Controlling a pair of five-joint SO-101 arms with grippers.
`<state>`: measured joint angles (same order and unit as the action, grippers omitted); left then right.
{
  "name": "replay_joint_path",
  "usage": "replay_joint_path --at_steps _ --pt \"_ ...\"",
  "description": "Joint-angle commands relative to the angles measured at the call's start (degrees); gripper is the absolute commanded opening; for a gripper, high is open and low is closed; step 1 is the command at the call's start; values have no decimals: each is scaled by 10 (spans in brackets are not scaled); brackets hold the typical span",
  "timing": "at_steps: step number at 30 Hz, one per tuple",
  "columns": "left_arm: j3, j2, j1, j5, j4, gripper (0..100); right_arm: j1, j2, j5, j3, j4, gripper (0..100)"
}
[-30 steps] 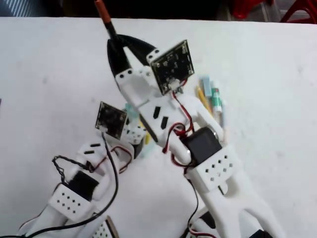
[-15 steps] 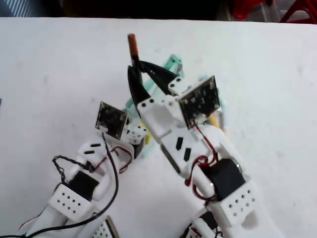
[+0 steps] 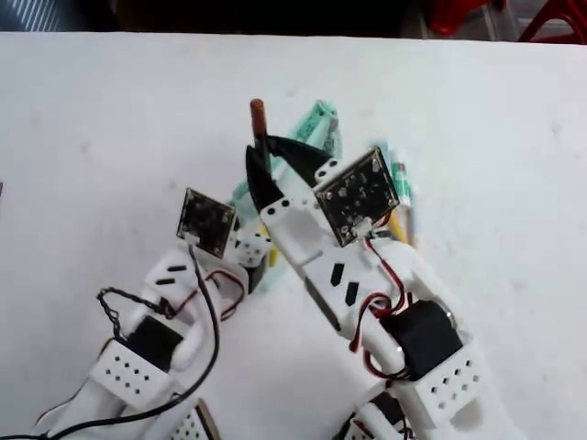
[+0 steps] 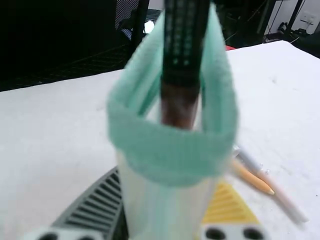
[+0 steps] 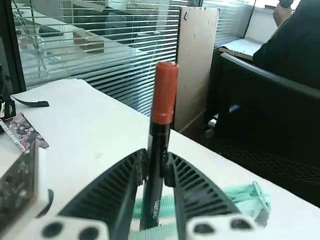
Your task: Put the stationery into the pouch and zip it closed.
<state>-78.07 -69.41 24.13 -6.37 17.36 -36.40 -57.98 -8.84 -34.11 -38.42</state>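
Where the two arms meet at mid-table, holds a black pen (image 3: 258, 117) (image 5: 162, 100) with a brown cap pinched tight in the right gripper (image 3: 264, 154) (image 5: 156, 161), cap pointing to the far side. Grips the wall of the green-rimmed pouch (image 3: 320, 117) (image 4: 170, 150) between the closed jaws of the left gripper (image 4: 165, 220), with the pen's cap end inside the loop of the open rim as the left wrist view gives it. Shows more pens (image 3: 401, 185) (image 4: 256, 176) lying loose on the white table (image 3: 101, 119), just right of the pouch.

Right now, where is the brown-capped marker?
High view: brown-capped marker at table centre, clamped in the right tool, cap toward the far edge, next to the green pouch.
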Motion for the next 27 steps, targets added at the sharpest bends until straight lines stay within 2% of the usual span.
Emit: replay_joint_path --at_steps 1,4,9,13,21,27 --pt "5 -13 4 -4 -4 140 5 -9 -1 8 -10 156" --pt "5 -13 4 -4 -4 140 5 -8 -4 8 -11 260" --pt "5 -13 4 -4 -4 140 17 -15 -4 15 -11 217" --pt "5 -13 4 -4 -4 140 99 0 0 61 -29 199" --pt "5 -13 4 -4 -2 138 267 114 0 120 -193 198" --pt "5 -13 4 -4 -1 138 309 173 1 80 -255 198"
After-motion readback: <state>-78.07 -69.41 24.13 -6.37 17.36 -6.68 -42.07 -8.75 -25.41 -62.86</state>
